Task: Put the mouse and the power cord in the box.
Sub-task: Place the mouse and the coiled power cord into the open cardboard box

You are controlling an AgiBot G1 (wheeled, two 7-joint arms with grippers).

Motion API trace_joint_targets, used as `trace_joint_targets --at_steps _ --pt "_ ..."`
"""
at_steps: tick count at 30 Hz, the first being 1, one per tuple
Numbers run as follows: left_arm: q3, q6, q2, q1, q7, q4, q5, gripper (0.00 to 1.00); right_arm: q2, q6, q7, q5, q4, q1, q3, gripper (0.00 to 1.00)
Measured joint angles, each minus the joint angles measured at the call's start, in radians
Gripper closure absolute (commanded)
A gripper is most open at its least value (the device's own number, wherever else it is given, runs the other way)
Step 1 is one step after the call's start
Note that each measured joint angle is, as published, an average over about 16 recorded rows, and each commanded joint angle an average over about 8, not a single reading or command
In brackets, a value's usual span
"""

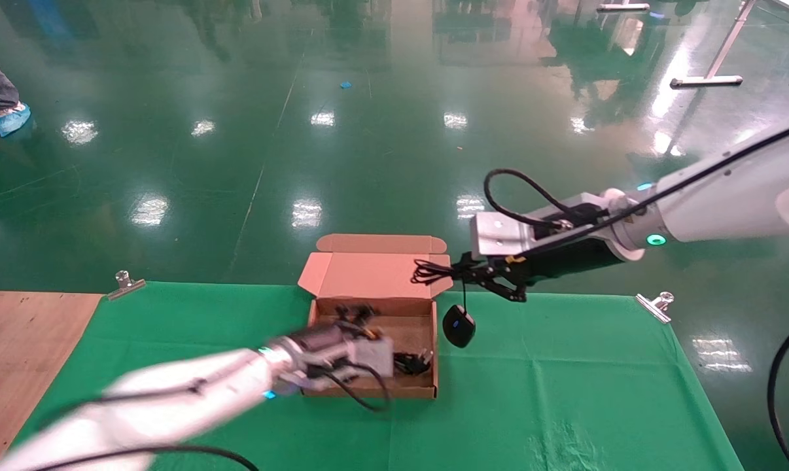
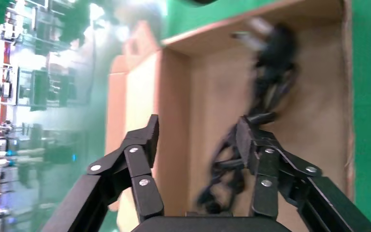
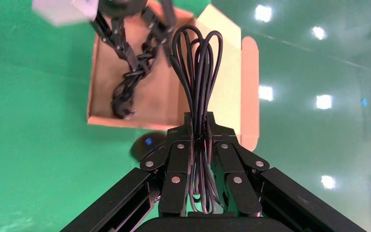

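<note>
Jaws of the right gripper [image 3: 200, 129] clamp the coiled cable; the mouse [image 1: 458, 325] dangles below, just outside the box's [image 1: 434, 353] right wall, so it must travel left. The left gripper [image 2: 198, 140] gapes empty over the cord [image 2: 265, 92], which lies lengthwise inside the box.

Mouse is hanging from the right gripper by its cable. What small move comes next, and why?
Probably shift the right gripper toward the robot's left, over the box. It is shut on the mouse's bundled cable, and the mouse dangles just outside the box's wall, above the green cloth. The power cord already lies inside, with the open left gripper above it.
</note>
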Motion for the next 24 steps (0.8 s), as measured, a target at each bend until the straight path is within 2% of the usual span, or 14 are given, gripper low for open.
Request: trace_joint_targets --at_steps 7,13,18,24 --pt "-0.097 0.288 -0.159 -0.014 0.096 -0.042 -0.231 0.00 -0.046 0.015 0.022 0.000 0.017 0.010 -0.006 1.00" --pt "-0.178 0.507 -0.273 -0.019 0.184 0.002 -0.401 0.00 -0.084 0.055 0.062 0.008 0.075 -0.010 -0.032 1.00" --pt "-0.229 0.636 -0.338 -0.030 0.239 0.094 -0.495 0.00 -0.104 0.115 0.117 0.032 0.164 -0.051 -0.088 1.00" --pt "-0.265 0.758 -0.396 -0.056 0.285 0.217 -0.559 0.00 -0.111 0.214 0.201 0.080 0.290 -0.106 -0.200 1.00"
